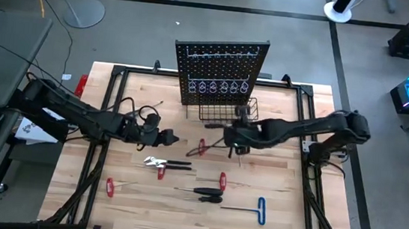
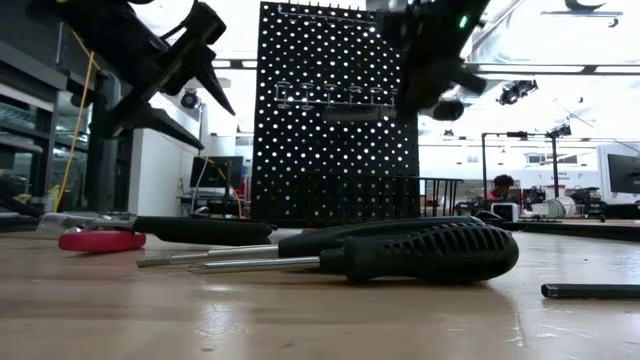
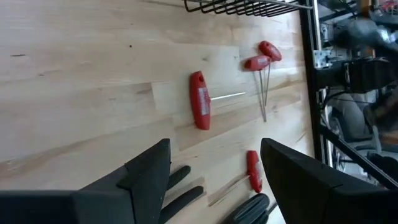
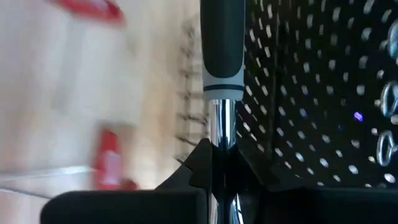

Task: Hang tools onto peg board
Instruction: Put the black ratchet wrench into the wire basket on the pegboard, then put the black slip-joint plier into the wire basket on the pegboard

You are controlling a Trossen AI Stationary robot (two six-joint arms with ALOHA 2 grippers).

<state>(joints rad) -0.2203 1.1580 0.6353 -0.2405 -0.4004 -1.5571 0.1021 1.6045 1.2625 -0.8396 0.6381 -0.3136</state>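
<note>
- Left gripper (image 3: pixel 214 180) hung partly open and empty above wooden table (image 1: pixel 287 190).
- Right gripper (image 4: pixel 217 163) clamped screwdriver (image 4: pixel 221 50) shaft, just before peg board (image 1: pixel 219 75).
- Red T-handle key (image 3: pixel 199 99) label unreadable.

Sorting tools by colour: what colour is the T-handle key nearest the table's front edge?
Blue handle on the T-handle key, clearest in the high view.

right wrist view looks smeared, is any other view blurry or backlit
Right wrist view: table and red tools streak with motion blur, the held screwdriver stays sharp. Low view: peg board and arms are dark against bright windows. High and left wrist views: evenly lit, sharp.
</note>
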